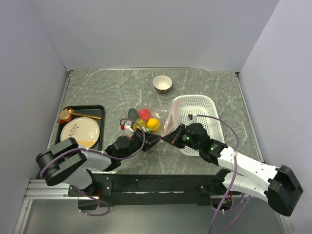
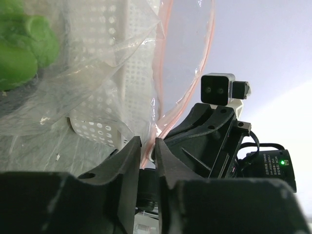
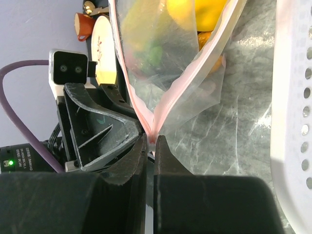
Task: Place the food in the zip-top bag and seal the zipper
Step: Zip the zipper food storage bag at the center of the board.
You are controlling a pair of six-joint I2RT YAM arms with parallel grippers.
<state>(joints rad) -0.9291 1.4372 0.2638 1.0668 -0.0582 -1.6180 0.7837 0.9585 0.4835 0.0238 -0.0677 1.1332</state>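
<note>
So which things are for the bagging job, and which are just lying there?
For the job: food, zip-top bag, zipper.
Just lying about: white basket, bowl, tray, plate, cup.

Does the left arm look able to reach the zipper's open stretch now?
Likely yes: the left end effector straddles the zipper at its corner, and the strip beyond looks unobstructed.

Soft, even overhead light made the top view bright and sharp, with only faint shadows on the table (image 1: 97, 83). Both wrist views were uneven: the near fingers (image 2: 122, 168) showed dark and blurred, the zipper (image 3: 173, 100) went soft close to the lens, the bag (image 2: 97, 63) caught pale glare, and the food (image 3: 204, 12) looked hazy.
</note>
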